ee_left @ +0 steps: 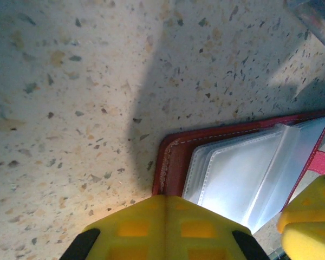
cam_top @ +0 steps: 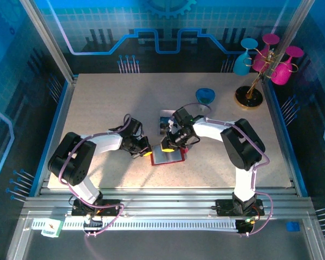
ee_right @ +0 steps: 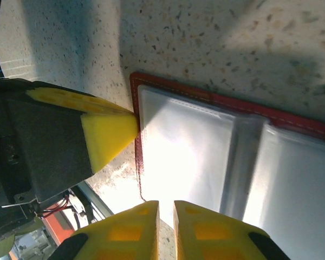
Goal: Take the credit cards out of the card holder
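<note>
Since it lies open on the speckled table (cam_top: 97, 108), we see a red stitched card holder (ee_right: 206, 151) w/ glossy clear sleeves; left gripper (ee_left: 165, 198) fingers together at its corner, right gripper (ee_right: 165, 203) fingers nearly touching at the sleeve edge; credit cards indistinct.

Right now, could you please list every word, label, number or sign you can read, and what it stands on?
No readable text.
The card holder: no print visible on its clear pockets.
The small white tag by the left arm's base: marks too small to read.
</note>
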You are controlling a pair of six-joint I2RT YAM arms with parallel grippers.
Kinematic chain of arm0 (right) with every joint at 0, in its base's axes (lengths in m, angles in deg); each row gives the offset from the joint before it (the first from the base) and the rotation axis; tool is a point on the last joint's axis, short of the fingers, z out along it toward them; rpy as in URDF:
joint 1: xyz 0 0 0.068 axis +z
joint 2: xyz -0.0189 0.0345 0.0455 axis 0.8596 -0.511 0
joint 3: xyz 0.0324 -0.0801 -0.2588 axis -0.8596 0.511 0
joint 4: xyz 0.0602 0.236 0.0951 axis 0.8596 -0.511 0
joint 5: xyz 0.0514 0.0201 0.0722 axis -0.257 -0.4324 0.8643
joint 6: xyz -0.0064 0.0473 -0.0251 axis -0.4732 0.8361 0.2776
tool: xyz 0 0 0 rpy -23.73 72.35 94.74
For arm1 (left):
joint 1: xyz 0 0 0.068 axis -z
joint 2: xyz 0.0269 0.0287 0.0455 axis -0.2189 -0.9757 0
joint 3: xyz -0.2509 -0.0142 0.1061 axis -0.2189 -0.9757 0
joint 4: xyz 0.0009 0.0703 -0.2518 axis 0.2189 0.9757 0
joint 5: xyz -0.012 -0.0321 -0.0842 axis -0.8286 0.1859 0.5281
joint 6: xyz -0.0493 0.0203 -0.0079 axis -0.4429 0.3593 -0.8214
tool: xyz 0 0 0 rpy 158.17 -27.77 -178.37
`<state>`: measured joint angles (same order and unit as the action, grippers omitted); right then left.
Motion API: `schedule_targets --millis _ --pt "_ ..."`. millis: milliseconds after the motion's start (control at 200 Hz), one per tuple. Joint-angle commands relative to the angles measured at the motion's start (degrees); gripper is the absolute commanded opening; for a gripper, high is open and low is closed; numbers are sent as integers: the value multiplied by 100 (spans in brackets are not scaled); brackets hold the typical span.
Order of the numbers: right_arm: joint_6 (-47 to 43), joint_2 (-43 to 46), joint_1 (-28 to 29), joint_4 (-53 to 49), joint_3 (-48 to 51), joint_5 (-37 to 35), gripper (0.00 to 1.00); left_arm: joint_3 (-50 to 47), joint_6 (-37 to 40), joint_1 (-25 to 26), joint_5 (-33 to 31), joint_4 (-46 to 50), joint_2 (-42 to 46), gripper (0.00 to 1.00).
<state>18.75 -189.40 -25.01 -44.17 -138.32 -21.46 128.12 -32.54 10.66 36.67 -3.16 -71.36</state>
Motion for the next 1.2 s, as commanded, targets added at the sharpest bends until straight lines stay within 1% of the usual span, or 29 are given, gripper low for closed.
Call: schedule_targets --millis 0,370,770,880,1015,1195 --pt "30 -152 102 -30 -191 118 15 -111 -21 -31 70 29 60 3" --pt "-218 -466 151 -460 -503 -66 25 -37 79 -61 43 101 -16 3" --pt "-298 -503 151 -644 -525 -287 27 53 198 -99 43 212 -124 3" --pt "-256 -443 150 -582 -507 -213 27 71 222 -111 52 229 -166 3" --pt "-120 -370 175 -208 -412 152 27 110 230 -109 53 231 -176 4" --pt "-41 -444 230 -130 -441 229 27 225 260 -120 34 285 -218 4"
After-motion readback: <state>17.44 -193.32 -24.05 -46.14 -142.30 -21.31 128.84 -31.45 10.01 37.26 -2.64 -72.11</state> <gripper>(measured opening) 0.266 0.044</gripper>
